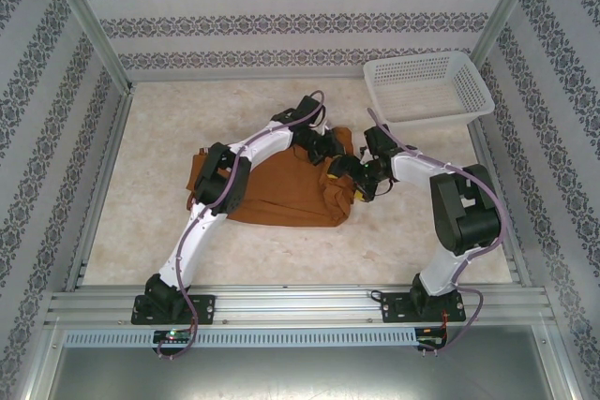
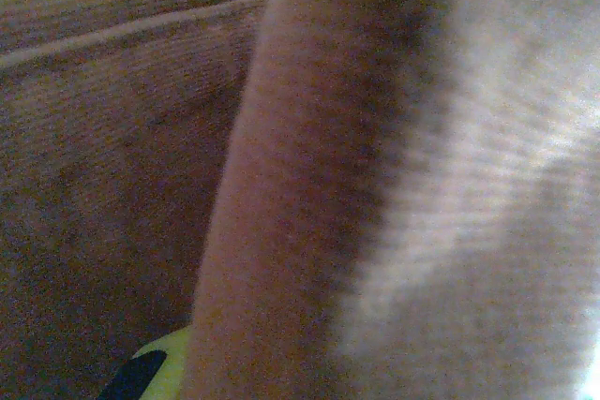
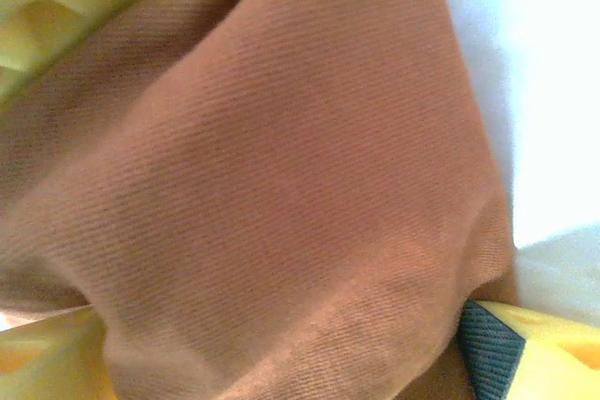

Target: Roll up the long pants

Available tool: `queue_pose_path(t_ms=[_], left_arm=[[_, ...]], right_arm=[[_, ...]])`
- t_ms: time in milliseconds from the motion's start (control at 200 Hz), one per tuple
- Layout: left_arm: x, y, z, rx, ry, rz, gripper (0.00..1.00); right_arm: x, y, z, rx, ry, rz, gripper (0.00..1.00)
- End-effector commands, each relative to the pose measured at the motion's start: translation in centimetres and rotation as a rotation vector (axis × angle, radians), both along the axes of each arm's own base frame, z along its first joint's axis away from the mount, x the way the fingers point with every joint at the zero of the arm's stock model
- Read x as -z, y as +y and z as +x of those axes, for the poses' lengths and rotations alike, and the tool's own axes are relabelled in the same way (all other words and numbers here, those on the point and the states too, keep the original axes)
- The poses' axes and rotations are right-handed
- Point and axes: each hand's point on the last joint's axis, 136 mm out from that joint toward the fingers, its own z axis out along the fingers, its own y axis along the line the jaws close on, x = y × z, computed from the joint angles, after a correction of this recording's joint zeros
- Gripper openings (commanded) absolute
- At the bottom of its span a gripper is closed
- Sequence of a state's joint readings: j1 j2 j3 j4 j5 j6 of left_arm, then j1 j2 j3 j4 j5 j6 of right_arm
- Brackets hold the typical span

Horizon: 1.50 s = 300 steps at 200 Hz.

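Trousers from overhead: the long pants [image 1: 281, 196] lie bunched on the table [image 1: 141, 138], spreading away to the left of both claws. The left claw [image 1: 330, 149] sits on the cloth's edge, with the right claw [image 1: 358, 185] just beside it.

Left wrist now: a thick fold rises from beside the yellow fingertip [image 2: 161, 370], and the claw is clamped shut on it.

Right wrist: jaws are spread wide, cloth heaped between the fingertips [image 3: 539, 353], nothing pinched.

Rolling looks barely begun. Next, I'd say, the right claw must close on that edge so both can turn it over together.
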<state>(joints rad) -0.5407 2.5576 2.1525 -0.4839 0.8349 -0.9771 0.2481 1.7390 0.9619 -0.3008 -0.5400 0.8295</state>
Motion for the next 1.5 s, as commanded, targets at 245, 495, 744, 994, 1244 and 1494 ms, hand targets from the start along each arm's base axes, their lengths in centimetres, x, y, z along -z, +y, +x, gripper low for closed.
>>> queue_pose_path(t_ms=[245, 495, 744, 994, 1244, 1494], left_arm=[[-3.2, 1.1, 1.5, -0.076, -0.060, -0.008, 0.00], [-6.7, 2.1, 3.0, -0.136, -0.104, -0.053, 0.00], [-9.4, 2.6, 3.2, -0.135, -0.138, -0.057, 0.00], [-10.4, 2.8, 3.5, -0.153, -0.148, -0.070, 0.00], [-11.6, 3.5, 4.7, -0.196, -0.172, -0.081, 0.00], [-12.2, 4.7, 5.3, -0.227, -0.185, -0.074, 0.00]], right_arm=[[6.2, 1.8, -3.3, 0.131, 0.153, 0.137, 0.98], [5.8, -2.1, -5.4, 0.032, 0.161, -0.109, 0.98], [5.5, -2.7, -6.4, -0.033, 0.187, -0.075, 0.98], [6.0, 0.9, -7.3, -0.101, 0.199, -0.027, 0.98], [6.0, 6.7, -7.1, -0.211, 0.182, -0.015, 0.89], [6.8, 8.8, -5.8, -0.253, 0.163, -0.047, 0.01]])
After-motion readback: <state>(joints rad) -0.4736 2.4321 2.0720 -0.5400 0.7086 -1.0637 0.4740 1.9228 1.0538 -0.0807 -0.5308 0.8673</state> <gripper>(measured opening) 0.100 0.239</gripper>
